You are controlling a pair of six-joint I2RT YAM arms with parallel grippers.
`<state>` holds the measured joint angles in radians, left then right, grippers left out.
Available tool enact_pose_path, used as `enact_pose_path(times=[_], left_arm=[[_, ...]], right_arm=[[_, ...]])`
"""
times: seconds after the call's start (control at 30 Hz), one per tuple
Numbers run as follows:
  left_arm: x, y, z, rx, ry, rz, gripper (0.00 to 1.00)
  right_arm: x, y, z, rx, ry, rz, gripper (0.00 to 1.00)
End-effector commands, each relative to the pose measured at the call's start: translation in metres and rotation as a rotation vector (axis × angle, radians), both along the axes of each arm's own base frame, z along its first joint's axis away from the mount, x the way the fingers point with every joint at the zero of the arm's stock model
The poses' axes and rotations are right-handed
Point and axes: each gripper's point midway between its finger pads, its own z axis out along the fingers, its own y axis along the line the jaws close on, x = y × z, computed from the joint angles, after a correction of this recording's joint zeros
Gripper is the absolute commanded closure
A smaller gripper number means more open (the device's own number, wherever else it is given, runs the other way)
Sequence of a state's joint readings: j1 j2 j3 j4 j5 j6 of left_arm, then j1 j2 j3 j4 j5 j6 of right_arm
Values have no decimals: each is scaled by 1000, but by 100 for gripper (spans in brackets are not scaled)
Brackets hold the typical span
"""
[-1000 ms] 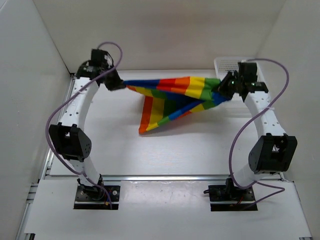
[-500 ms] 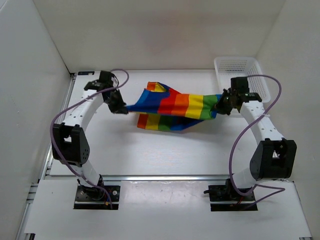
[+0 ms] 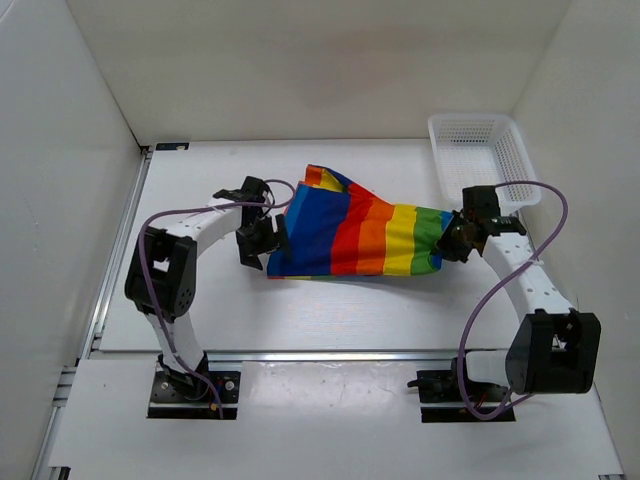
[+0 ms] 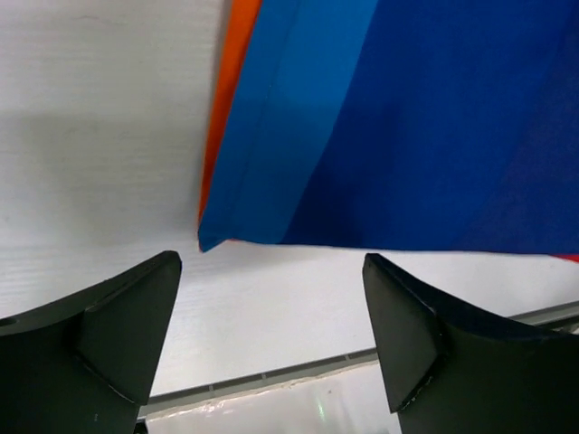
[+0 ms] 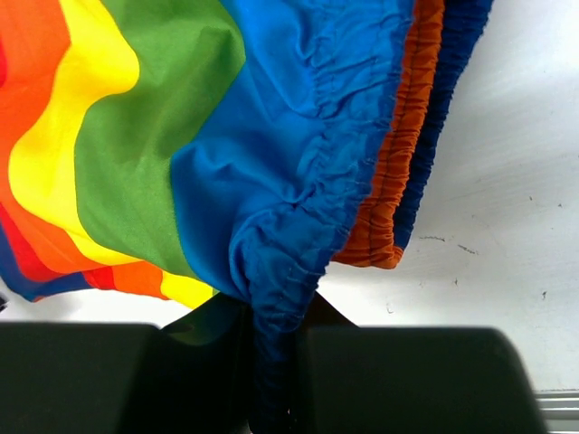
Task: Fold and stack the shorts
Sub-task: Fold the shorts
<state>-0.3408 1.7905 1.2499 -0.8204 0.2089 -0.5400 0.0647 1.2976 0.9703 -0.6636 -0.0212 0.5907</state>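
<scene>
We see the shorts [image 3: 350, 235] lying spread on the table [image 3: 330, 310] between our two arms. Our left gripper [image 4: 271, 298] stands wide open and empty, the blue corner just beyond its tips (free to lie flat). Our right gripper [image 5: 271, 339] is pinched tight on the gathered waistband, probably to anchor that end for folding.

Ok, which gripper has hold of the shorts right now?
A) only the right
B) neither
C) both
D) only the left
A: the right gripper is pinched on the blue waistband of the shorts, while the left gripper stands open, with the cloth's corner lying on the table just ahead of it.
</scene>
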Motion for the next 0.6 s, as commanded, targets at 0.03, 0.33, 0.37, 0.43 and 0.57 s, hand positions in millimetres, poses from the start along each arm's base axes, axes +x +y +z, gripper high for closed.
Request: enact_pose_path(times=[0.03, 0.33, 0.37, 0.43, 0.57], left_arm=[[24, -2, -7, 43, -57, 40, 7], [25, -11, -27, 54, -12, 37, 12], [28, -12, -29, 55, -9, 37, 10], [37, -17, -29, 41, -22, 35, 9], [69, -36, -36, 20, -45, 24, 13]], right_arm=[[5, -3, 13, -11, -68, 8, 100], [-3, 0, 12, 0, -59, 25, 100], [-5, -1, 8, 0, -49, 25, 100], [-8, -1, 4, -6, -41, 33, 100], [-13, 0, 0, -3, -31, 46, 100]])
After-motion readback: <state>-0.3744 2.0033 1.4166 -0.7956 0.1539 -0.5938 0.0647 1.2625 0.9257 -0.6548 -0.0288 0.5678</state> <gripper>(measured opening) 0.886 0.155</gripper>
